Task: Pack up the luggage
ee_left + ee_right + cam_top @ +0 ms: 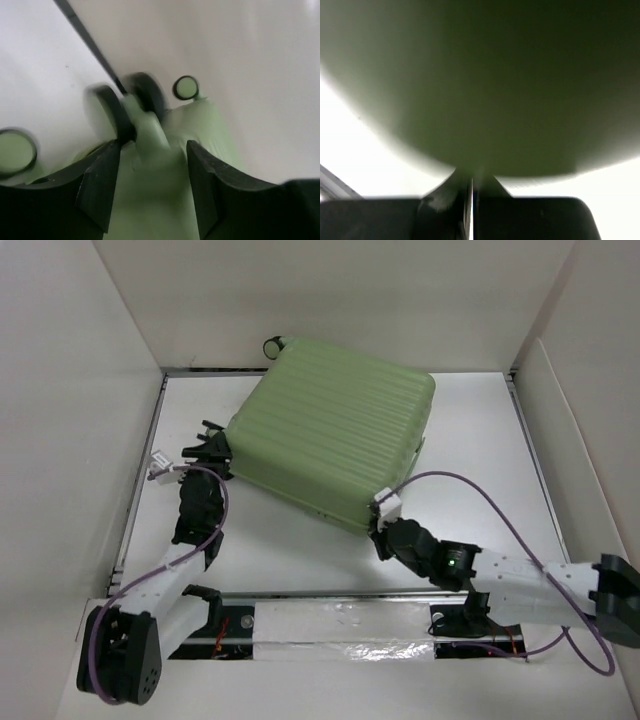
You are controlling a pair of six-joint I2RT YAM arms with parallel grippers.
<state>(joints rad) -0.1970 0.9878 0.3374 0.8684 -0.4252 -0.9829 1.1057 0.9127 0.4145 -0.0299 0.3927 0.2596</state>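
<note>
Green luggage [335, 445] lay shut | left gripper [152, 150] fingers apart astride a wheel [111, 112] | right gripper [471, 194] fingers together | we judged slow, braced handling best.

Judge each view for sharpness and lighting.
Top external: evenly lit and sharp, with the ribs of the luggage crisp. Left wrist: smeared blur around the nearest wheel, while the fingers look sharper. Right wrist: too close, so the luggage is a dark unfocused mass against a blown-out white background.
</note>
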